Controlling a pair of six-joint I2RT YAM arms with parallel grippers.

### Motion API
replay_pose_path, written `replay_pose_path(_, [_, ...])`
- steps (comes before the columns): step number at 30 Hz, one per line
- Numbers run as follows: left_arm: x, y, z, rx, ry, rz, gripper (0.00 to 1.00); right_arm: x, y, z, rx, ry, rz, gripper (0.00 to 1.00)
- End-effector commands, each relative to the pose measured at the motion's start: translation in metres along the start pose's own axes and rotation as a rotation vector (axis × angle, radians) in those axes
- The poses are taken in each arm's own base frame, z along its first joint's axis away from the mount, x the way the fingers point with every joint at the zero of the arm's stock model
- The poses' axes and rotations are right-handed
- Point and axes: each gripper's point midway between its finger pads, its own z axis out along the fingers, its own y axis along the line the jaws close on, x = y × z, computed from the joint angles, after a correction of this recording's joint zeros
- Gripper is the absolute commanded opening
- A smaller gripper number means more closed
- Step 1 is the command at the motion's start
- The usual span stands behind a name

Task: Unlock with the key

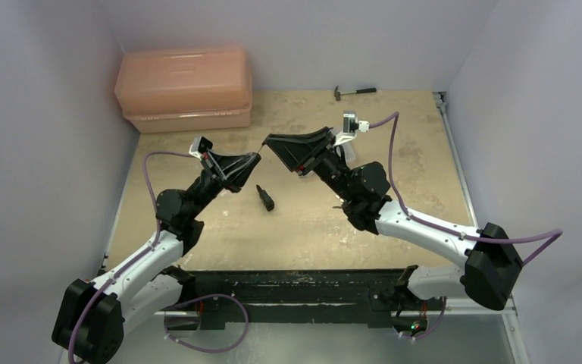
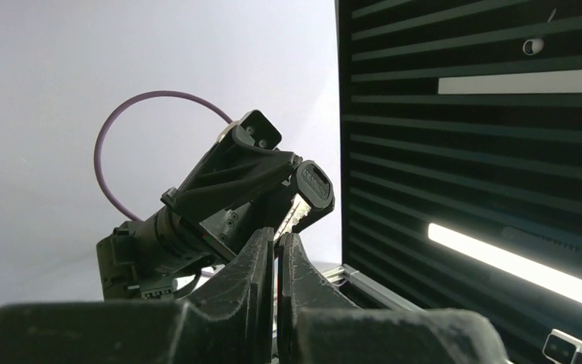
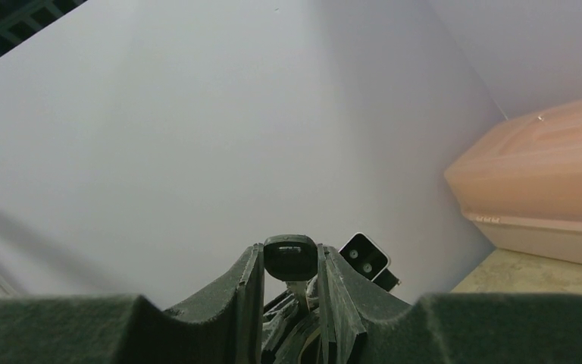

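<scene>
While both arms angle up tip-to-tip | right claw [image 3: 289, 252] clamps key [image 3: 290, 259] head | left claw [image 2: 276, 240] pinches blade

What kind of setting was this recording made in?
Likely a walled robot test cell: plain white walls enclose a worn tabletop, with a pink plastic case and a small hammer at the back.
</scene>
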Motion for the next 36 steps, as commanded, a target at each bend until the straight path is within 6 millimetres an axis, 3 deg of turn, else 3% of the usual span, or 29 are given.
replay_pose_path(1, [0.01, -0.025, -0.001, 0.075, 0.039, -0.071, 0.0, -0.01, 0.018, -0.003, -0.068, -0.021, -0.007, 0.08])
replay_pose_path(6, [0.004, -0.016, -0.001, 0.034, -0.001, -0.041, 0.0, -0.007, 0.017, -0.008, -0.064, -0.01, -0.007, 0.11])
replay_pose_path(12, [-0.004, -0.012, -0.001, 0.003, -0.065, 0.046, 0.0, -0.002, 0.013, -0.016, -0.04, 0.017, -0.011, 0.37])
replay_pose_path(23, [-0.017, -0.003, -0.004, -0.024, -0.137, 0.08, 0.0, 0.001, 0.009, -0.035, -0.007, 0.039, -0.013, 0.61])
replay_pose_path(29, [-0.015, -0.002, -0.002, -0.024, -0.122, 0.17, 0.0, -0.001, -0.008, -0.042, 0.184, 0.115, -0.021, 0.75])
replay_pose_path(36, [-0.008, 0.014, 0.001, -0.078, -0.036, 0.337, 0.0, -0.005, -0.003, -0.061, 0.293, 0.25, -0.071, 0.83])
